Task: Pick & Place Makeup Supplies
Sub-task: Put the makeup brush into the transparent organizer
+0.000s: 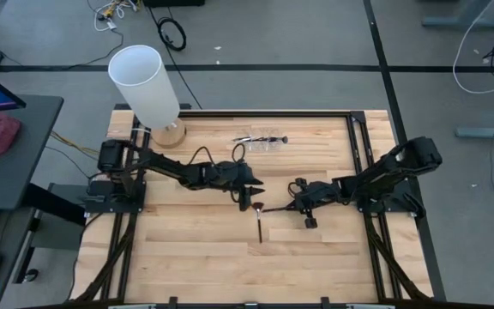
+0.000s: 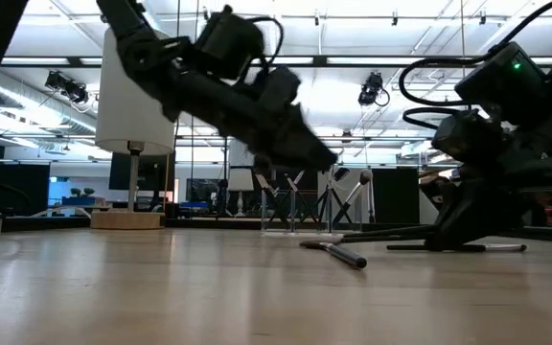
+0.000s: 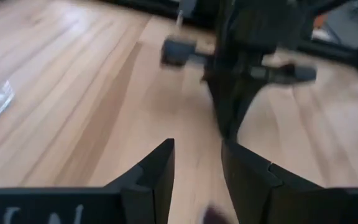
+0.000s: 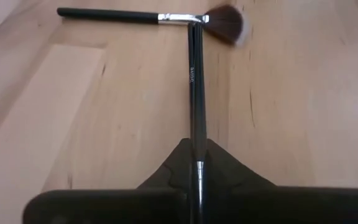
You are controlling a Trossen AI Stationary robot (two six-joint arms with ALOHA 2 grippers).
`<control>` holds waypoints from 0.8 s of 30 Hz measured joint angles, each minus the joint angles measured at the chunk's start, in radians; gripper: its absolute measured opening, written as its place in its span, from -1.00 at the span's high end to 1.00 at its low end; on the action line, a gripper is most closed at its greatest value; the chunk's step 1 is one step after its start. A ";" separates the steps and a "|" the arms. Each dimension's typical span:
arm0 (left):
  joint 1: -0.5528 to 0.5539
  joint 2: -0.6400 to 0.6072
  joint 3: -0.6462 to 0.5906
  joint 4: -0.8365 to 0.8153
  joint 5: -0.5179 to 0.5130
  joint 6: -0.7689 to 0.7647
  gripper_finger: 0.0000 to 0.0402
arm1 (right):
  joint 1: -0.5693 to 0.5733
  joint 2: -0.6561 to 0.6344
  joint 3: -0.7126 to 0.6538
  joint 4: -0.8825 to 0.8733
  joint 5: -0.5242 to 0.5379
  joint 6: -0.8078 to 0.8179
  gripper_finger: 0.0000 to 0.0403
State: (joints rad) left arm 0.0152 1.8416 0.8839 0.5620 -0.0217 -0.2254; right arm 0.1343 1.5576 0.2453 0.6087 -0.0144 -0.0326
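Right gripper (image 4: 194, 177) fingers were clamped on a slim brush (image 4: 195, 93), its axis straight ahead, tip meeting the fan brush (image 4: 160, 17) lying crosswise on the desk (image 4: 303, 112). Left gripper (image 3: 197, 177) fingers were apart, empty, just beside.

Only two spots have any writing; on the thin dark brush handle (image 4: 195, 93) in the middle of the right wrist view there are tiny pale letters running along it, too small to read; in the lower left of the left wrist view, pale marks sit on the dark body of the left end effector (image 3: 196, 171), cut off by the frame edge and blurred, so they cannot be read either; no brand, number or sign can be read anywhere else.
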 joint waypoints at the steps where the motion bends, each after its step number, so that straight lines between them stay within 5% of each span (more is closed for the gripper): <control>1: -0.001 0.008 0.023 -0.006 0.004 0.001 0.34 | -0.003 0.012 0.003 0.007 -0.002 0.000 0.89; 13: -0.020 0.162 0.283 -0.369 0.090 0.058 0.43 | -0.005 0.060 0.004 0.091 0.001 0.047 0.89; 24: -0.025 0.172 0.328 -0.390 0.091 0.054 0.43 | -0.005 0.060 0.004 0.092 -0.003 0.051 0.89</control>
State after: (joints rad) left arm -0.0101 2.0140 1.2121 0.1719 0.0689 -0.1719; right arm 0.1291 1.6180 0.2489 0.7008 -0.0170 0.0181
